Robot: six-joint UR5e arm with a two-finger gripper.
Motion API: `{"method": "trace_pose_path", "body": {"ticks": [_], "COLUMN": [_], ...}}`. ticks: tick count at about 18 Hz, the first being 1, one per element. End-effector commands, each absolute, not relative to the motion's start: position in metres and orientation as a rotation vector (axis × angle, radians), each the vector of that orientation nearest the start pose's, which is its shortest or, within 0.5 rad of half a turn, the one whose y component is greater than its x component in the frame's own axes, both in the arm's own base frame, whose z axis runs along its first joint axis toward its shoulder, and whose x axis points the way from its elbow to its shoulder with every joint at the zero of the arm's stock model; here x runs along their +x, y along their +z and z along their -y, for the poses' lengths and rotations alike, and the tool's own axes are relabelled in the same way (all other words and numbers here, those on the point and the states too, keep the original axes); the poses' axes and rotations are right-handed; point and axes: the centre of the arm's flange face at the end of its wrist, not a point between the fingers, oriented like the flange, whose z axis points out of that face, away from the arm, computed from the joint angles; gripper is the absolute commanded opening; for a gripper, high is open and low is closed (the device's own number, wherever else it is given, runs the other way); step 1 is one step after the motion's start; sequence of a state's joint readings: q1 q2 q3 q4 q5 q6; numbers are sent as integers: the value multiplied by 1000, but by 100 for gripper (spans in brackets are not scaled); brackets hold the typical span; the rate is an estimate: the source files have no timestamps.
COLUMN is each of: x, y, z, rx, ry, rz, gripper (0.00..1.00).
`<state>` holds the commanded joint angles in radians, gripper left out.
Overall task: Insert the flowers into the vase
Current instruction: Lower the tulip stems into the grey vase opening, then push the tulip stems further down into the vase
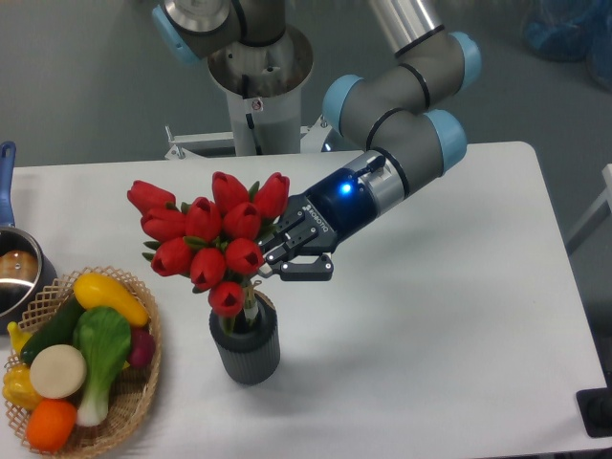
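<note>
The flowers [212, 237], a bunch of glossy red tulips with green leaves, stand almost upright over the vase [247, 350]. Their pale stems reach down into its round mouth. The vase is a short dark grey ribbed cylinder near the table's front, left of centre. My gripper [277, 260] comes in from the right, just above the vase's rim, and is shut on the flowers' stems below the blooms. The blooms hide its far finger and most of the stems.
A wicker basket [146, 387] of toy vegetables and fruit sits at the front left, close to the vase. A steel pot [13, 275] with a blue handle is at the left edge. The arm's base column [258, 91] stands behind the table.
</note>
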<state>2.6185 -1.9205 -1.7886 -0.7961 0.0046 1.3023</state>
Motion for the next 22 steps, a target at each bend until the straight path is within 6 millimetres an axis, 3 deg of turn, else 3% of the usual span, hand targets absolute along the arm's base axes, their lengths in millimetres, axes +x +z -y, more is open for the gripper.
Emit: {"method": "trace_pose_path", "body": {"ticks": [9, 22], "x": [-381, -374], "y": [346, 305], "z": [-497, -494], "rx": [-1548, -1539], "ry": [-459, -433], "rz": [-381, -409], "gripper": [14, 14]}}
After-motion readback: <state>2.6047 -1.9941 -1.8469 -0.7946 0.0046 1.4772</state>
